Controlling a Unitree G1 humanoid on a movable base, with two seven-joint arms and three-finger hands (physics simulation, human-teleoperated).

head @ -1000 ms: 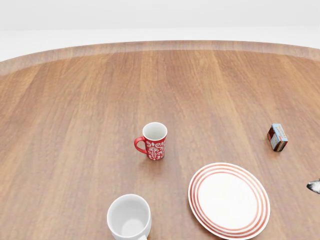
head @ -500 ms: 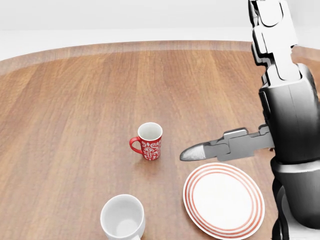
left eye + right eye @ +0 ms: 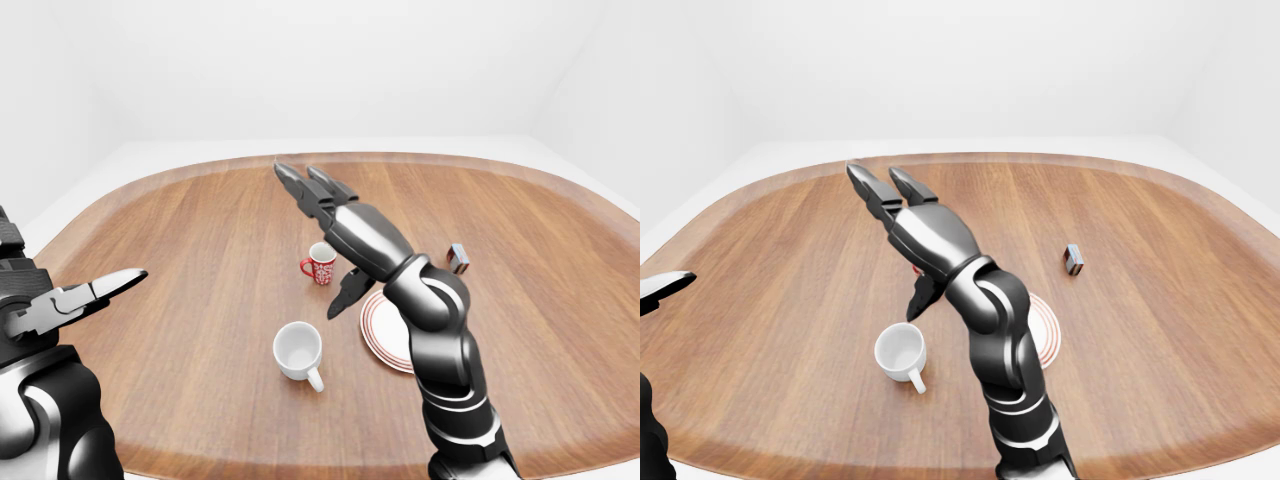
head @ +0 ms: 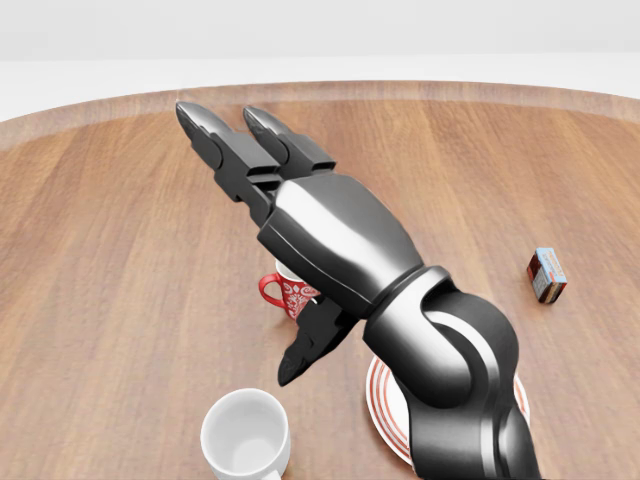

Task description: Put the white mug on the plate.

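Glossy black right hand (image 3: 330,215) splayed, empty, over round wooden table (image 3: 180,220), smooth white mug (image 3: 298,350) (upright), red-ringed plate (image 3: 378,332), left hand (image 3: 60,305) open.

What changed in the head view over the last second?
The right hand came in from the view's right and swung left; it now stretches open over the red mug, holding nothing. White mug, plate and small box stayed put, untouched; the camera shifted only slightly.
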